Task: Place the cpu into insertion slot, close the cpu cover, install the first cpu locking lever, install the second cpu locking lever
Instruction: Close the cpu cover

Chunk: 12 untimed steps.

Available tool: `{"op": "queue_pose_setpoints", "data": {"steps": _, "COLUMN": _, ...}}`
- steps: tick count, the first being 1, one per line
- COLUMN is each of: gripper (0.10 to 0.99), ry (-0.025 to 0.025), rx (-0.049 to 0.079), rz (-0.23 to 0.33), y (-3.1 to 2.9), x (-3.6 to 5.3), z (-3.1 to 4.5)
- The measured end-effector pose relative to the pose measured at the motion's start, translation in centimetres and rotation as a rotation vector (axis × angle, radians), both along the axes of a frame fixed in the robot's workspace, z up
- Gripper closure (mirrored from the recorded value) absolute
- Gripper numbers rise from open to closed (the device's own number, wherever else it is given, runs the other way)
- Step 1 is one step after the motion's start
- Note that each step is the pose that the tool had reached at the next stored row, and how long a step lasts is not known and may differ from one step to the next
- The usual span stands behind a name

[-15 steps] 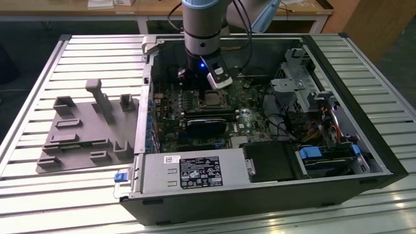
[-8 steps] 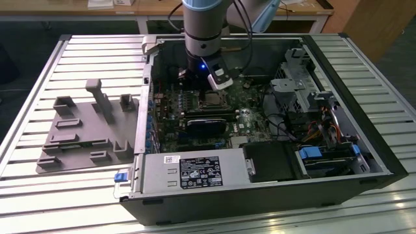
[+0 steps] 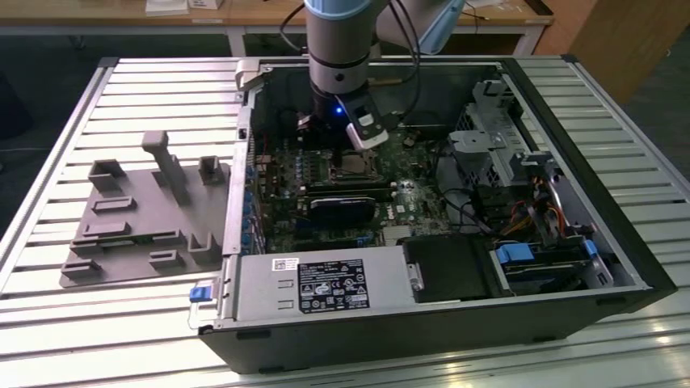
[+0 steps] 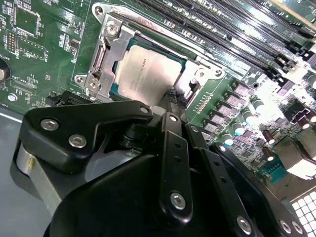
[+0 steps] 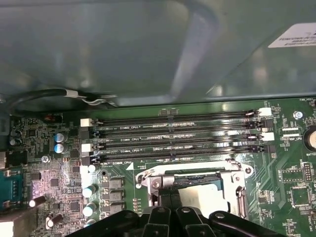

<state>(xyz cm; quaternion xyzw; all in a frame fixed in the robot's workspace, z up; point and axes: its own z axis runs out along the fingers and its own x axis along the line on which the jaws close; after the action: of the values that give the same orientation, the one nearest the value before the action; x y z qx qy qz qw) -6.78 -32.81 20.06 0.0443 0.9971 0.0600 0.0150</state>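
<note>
Exterior view high; both wrist views near cpu (image 4: 148, 74) (image 5: 205, 197).

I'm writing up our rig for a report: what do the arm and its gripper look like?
The arm is a grey tube with a pale blue joint cap, black cables and a small blue light low on its black wrist. The gripper is black, built of jointed links with silver screws.

An open black computer case (image 3: 431, 339) lies on the slatted metal desk (image 3: 97, 323) — a grey moulded fixture (image 3: 140, 218) sits just beside it. Inside are a silver power supply (image 3: 313, 283) and a green motherboard (image 5: 291, 187) — long black memory slots (image 5: 173, 136) cross it in parallel.
</note>
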Motion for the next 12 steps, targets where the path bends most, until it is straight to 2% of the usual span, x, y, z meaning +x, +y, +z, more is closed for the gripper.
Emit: {"op": "queue_pose_setpoints", "data": {"steps": 12, "gripper": 0.984, "ry": 0.0004, "rx": -0.001, "rz": 0.0, "y": -0.04, "x": -0.4, "z": -0.16}}
